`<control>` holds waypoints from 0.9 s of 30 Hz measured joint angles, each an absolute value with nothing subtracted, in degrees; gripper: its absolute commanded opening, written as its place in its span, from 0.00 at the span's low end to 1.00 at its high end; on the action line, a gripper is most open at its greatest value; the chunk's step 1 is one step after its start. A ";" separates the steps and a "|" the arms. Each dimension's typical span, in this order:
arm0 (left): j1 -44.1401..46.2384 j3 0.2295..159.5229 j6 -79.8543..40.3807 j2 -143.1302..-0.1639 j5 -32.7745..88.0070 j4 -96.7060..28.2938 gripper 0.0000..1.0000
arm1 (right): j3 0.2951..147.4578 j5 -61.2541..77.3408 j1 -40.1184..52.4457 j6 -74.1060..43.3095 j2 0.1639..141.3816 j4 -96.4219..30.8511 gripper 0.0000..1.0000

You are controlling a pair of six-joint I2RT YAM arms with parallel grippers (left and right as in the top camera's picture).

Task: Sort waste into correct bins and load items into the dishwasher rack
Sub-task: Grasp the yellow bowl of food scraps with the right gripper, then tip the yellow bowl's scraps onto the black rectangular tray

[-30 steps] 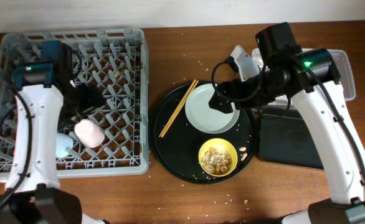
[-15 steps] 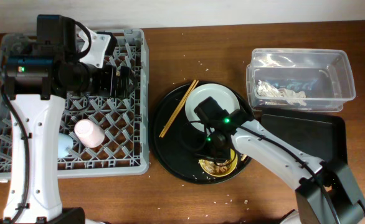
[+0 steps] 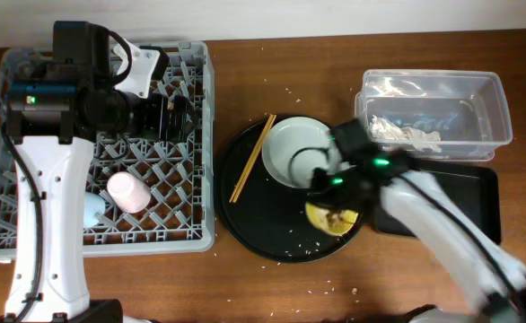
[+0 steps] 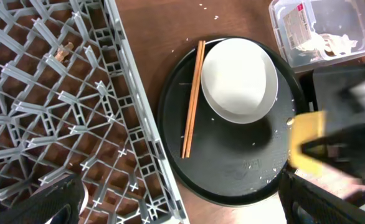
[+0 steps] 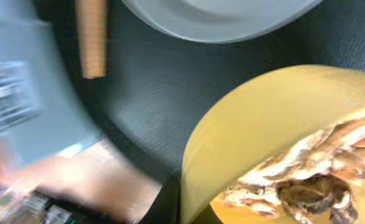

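Note:
My right gripper (image 3: 328, 187) is shut on the rim of the yellow bowl (image 3: 335, 218), which is tilted at the right edge of the round black tray (image 3: 254, 224). In the right wrist view the yellow bowl (image 5: 257, 118) fills the lower right of the frame, with brown-beige food scraps (image 5: 313, 180) inside it. The pale plate (image 3: 297, 152) and wooden chopsticks (image 3: 252, 155) lie on the round tray. The pink cup (image 3: 128, 191) and light blue cup (image 3: 91, 211) lie in the grey dishwasher rack (image 3: 200, 135). My left gripper (image 3: 169, 117) hangs open above the rack, holding nothing.
The clear tub (image 3: 492, 112) at the back right holds a crumpled white napkin (image 3: 407, 133). The shallow black tray (image 3: 451, 211) lies in front of it, partly under my right arm. Crumbs are scattered over the wooden table (image 3: 281, 67).
My right gripper has closed on the yellow bowl's rim and swung right with it, so the bowl is now tilted at the round tray's right edge. The left arm has risen and moved sideways.

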State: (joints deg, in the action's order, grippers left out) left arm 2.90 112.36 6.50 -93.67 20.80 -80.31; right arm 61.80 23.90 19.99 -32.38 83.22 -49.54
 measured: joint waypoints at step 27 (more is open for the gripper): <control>2.90 112.36 6.50 -93.67 20.80 -80.34 0.99 | 48.47 69.56 -41.58 34.13 86.74 -56.75 0.04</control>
